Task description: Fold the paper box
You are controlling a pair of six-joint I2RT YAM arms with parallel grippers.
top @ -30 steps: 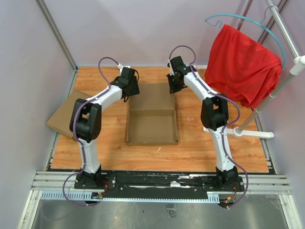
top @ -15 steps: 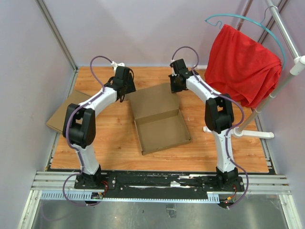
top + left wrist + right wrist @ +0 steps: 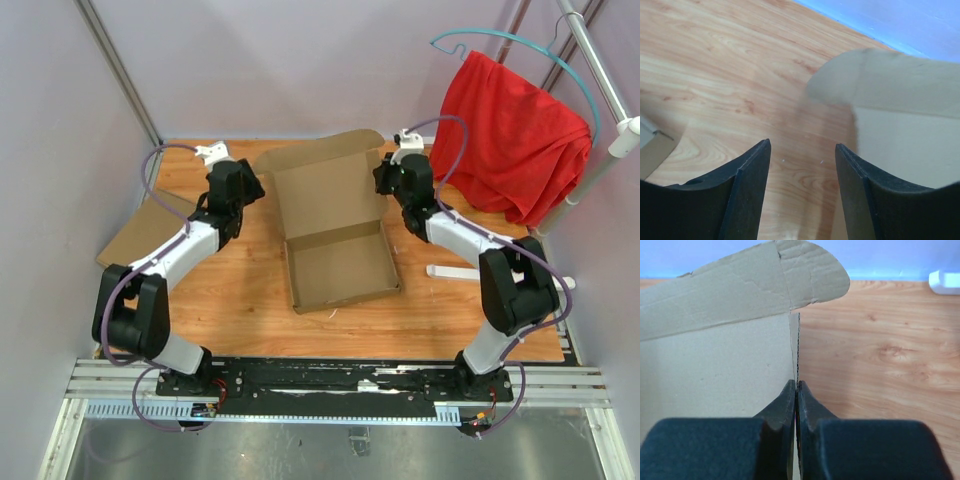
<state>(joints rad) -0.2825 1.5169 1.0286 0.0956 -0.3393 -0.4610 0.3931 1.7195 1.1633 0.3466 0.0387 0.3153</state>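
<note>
The paper box (image 3: 340, 265) sits mid-bench, its shallow tray already formed and turned slightly askew. Its lid (image 3: 330, 190) stands open toward the far wall. The right gripper (image 3: 386, 184) is clamped shut on the lid's right edge. In its wrist view the fingers meet on the cardboard edge, probably to steady the lid or swing it over the tray. The left gripper (image 3: 250, 190) hovers just beside the lid's left side. Its fingers are apart and hold nothing, and the rounded side flap (image 3: 880, 75) is ahead of them, likely its next target. The bench (image 3: 230, 300) is pale wood-grain between plain lilac walls. A flat cardboard piece (image 3: 135, 235) lies at its left edge, and a red cloth (image 3: 505, 130) hangs from a teal hanger (image 3: 520, 42) on a white rack (image 3: 600, 170) at right.
</note>
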